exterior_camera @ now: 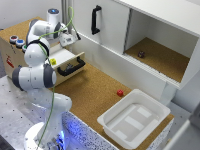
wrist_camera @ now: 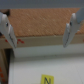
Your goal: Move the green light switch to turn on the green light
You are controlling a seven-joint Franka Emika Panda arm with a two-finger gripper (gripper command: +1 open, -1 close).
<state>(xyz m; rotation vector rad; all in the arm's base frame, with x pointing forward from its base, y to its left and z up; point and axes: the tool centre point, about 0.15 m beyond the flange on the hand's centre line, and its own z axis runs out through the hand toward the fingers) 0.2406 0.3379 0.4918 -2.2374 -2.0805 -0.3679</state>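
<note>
One cork-topped bench [exterior_camera: 95, 92] is filling the middle of the exterior view, with a white cabinet [exterior_camera: 150, 35] standing along its far side; the cabinet's sliding door, carrying a black handle [exterior_camera: 96, 19], is sitting toward the exterior view's left, and the compartment on the right is lying exposed with a small dark object [exterior_camera: 141, 54] resting on its cork floor. The white Panda arm [exterior_camera: 37, 75] is rising from its base at the lower left and bending over a wooden box [exterior_camera: 30, 52] whose drawer, fitted with a black handle [exterior_camera: 71, 67], is standing pulled out. A white plastic bin [exterior_camera: 134, 118] is sitting near the bench's front right corner, with a small red ball [exterior_camera: 120, 92] lying just beside its far left corner. Coloured buttons [exterior_camera: 16, 41] are showing on top of the box at its left end; which control is the green light switch cannot be told. The end effector [wrist_camera: 39, 31] is hovering above the drawer area with its fingers [wrist_camera: 70, 31] spread apart, gripping nothing.
</note>
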